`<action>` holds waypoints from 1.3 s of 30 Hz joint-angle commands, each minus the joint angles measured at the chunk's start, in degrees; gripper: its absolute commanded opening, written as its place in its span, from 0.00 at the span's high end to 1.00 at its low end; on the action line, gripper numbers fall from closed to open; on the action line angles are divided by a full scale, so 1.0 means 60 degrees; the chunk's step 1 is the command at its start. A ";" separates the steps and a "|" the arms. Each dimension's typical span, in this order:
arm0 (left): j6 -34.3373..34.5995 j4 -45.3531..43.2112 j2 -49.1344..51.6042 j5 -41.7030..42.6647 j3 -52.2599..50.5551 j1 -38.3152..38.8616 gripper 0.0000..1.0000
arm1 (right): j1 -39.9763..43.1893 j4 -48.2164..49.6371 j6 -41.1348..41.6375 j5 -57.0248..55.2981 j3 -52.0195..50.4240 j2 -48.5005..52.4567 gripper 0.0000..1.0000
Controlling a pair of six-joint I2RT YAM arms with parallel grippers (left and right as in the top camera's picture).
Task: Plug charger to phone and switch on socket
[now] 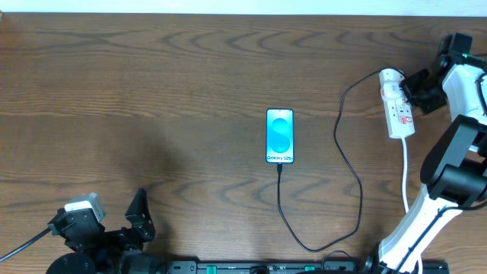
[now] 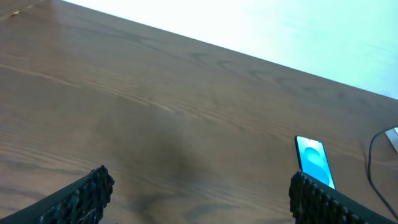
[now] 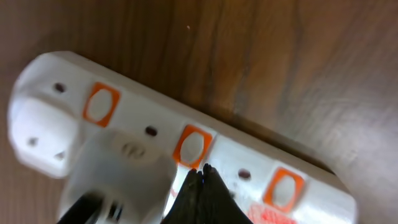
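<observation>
The phone [image 1: 280, 136] lies flat and face up, its screen lit blue-cyan and reading "Galaxy S25+". The thin black charger [image 1: 358, 183] meets the phone's lower edge, loops off to the phone's right and climbs to the socket [image 1: 398, 104]. The socket is a white power strip with orange-red switches and a white cord [image 1: 405, 171], well right of the phone. All rest on a dark wood-grain surface [image 1: 152, 91] with a pale band [image 1: 228, 6] beyond its far edge. The right gripper [image 3: 200, 177] is pressed fully closed and empty, its tips at the strip's face just beside the middle switch [image 3: 191, 146]. The left gripper [image 2: 200, 180] is spread wide and empty, well left of the phone.
</observation>
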State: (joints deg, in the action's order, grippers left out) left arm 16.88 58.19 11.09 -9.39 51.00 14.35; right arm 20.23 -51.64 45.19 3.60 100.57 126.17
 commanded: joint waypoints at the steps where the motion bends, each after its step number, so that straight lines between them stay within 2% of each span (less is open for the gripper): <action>1: 0.0051 0.0015 -0.0058 -0.0124 -0.0018 -0.0051 0.07 | 0.0222 0.0131 0.0178 0.0834 0.0186 0.0244 0.99; 13: 0.0051 0.0018 -0.0055 -0.0120 -0.0018 -0.0051 0.07 | 0.0554 0.0637 0.0364 0.2098 0.0186 0.0244 0.99; 29: 0.0051 0.0018 -0.0058 -0.0124 -0.0018 -0.0051 0.07 | 0.0561 0.0452 0.0503 0.2459 0.0164 0.0273 0.99; 39: 0.0051 0.0018 -0.0058 -0.0124 -0.0018 -0.0051 0.07 | 0.0557 0.0251 0.0160 0.2244 0.0164 0.1555 0.99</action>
State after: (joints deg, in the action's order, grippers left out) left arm 16.88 58.22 11.09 -9.39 51.00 14.33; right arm 24.32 -50.17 47.48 15.92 102.30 129.75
